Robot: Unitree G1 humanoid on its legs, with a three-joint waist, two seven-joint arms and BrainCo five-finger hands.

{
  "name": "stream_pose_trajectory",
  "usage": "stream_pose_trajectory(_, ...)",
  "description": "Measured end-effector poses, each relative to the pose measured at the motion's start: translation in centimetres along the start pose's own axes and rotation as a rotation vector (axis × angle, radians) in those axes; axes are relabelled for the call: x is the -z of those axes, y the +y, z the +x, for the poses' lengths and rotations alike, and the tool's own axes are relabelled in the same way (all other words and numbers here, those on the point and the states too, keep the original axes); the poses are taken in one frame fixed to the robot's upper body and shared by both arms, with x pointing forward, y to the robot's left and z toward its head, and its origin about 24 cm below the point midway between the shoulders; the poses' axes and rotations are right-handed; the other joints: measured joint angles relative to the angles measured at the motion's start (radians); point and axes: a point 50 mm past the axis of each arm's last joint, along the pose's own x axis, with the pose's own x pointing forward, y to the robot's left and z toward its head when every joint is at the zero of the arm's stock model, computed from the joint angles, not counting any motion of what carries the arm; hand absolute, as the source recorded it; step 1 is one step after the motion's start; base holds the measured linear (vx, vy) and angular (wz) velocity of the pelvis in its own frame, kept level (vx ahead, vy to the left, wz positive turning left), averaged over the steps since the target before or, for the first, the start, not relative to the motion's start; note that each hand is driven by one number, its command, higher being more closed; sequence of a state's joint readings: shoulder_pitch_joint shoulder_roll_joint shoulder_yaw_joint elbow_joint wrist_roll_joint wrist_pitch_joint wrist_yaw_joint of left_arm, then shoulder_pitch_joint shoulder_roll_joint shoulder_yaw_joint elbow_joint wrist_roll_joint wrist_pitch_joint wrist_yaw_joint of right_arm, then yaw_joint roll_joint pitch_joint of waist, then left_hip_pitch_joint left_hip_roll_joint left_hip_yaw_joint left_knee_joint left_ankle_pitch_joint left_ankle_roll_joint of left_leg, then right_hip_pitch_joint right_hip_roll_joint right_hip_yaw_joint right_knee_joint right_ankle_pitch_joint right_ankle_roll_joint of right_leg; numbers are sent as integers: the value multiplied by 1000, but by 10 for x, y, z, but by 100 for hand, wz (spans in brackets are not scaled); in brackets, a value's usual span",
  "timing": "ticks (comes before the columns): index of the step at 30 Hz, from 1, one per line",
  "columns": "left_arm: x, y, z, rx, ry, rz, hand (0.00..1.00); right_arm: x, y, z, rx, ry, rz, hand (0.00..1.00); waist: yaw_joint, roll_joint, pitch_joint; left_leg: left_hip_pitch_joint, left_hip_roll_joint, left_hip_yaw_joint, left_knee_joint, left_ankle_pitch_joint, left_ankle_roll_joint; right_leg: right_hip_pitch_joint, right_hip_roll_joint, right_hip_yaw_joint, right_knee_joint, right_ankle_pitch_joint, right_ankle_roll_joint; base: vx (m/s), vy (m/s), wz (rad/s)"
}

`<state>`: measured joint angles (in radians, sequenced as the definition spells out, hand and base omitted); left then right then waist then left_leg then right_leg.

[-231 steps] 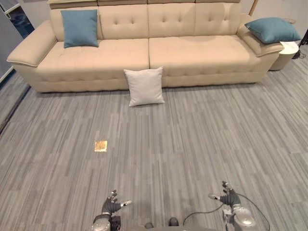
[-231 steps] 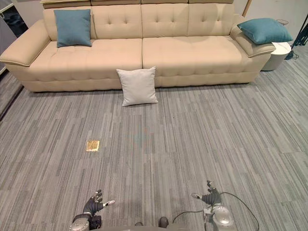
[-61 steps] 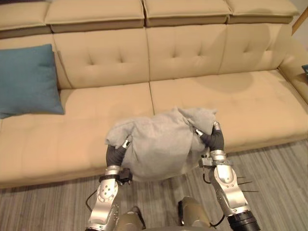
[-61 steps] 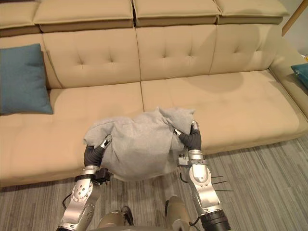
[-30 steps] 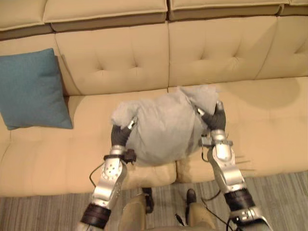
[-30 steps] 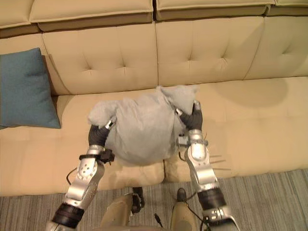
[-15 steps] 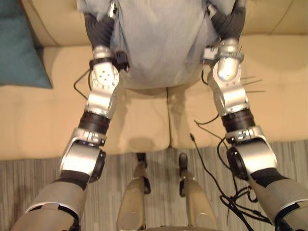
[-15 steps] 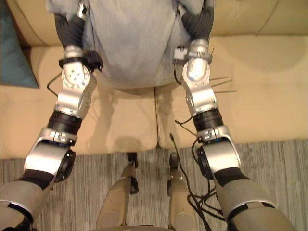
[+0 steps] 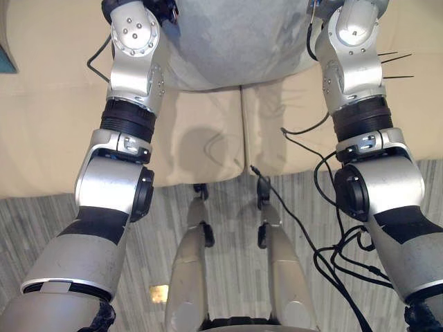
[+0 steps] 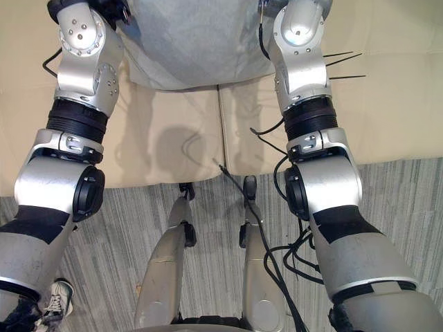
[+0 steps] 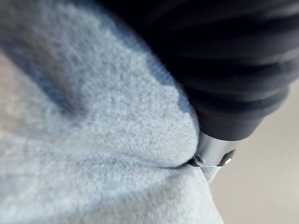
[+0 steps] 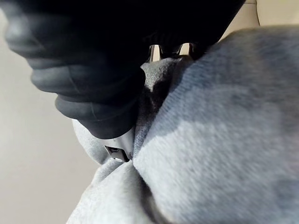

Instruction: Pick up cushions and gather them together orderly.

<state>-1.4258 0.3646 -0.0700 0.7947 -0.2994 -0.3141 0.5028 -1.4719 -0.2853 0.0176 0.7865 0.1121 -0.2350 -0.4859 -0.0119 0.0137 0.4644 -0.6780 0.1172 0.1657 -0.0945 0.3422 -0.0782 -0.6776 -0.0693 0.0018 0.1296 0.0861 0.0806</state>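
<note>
Arms stretched further forward than a second ago, the robot holds the grey cushion [image 9: 235, 41] out over the beige sofa seat [image 9: 41, 124], left hand [image 11: 212, 155] and right hand [image 12: 117, 148] pressed into its sides. Whether either hand is clamped on the fabric cannot be told; a set-down on the sofa looks close

A: Position of the soft grey fabric cushion [image 9: 235, 41]?

B: Over the seat seam of the beige padded sofa [image 9: 48, 138]. Left robot hand [image 11: 224, 93] against its left side, right robot hand [image 12: 93, 70] against its right.

A: In front of the sofa?

B: Grey striped plank floor [image 9: 41, 228], with a small gold square patch [image 9: 159, 294] lying on it.
</note>
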Motion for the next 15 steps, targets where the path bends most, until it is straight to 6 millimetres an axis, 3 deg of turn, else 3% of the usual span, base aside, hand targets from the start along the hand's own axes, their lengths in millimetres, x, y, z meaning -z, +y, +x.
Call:
stream_pose_trajectory(6,-8,15,10,-22,-29,7,0,-10,-13,8,3,-44,-5,0,3,0,0,-24,6,3,0,0,0,-28,5,-2,8,0,0,3,-4,-1)
stream_pose_trajectory(10,-17,35,18,-25,-66,44,0,-19,-37,14,12,-89,-17,0,13,0,0,-23,7,7,0,0,0,-30,5,-3,16,-1,-1,0,0,0)
stream_pose_trajectory(12,-19,63,17,-54,-81,30,0,-26,-57,15,17,-130,-14,0,21,0,0,-13,7,15,0,0,0,-32,4,-4,36,-4,-5,-9,-24,-4)
stream_pose_trajectory(14,-7,92,10,-90,-41,25,0,-27,-72,13,16,-141,-10,0,26,0,0,8,8,28,0,-2,-2,-27,4,-4,66,-18,-11,-19,-52,-1)
stream_pose_trajectory(15,0,104,5,-110,-11,8,0,-26,-78,8,8,-147,0,0,25,0,0,22,7,37,0,-21,-22,-23,1,-4,88,-34,-10,-20,-56,2)
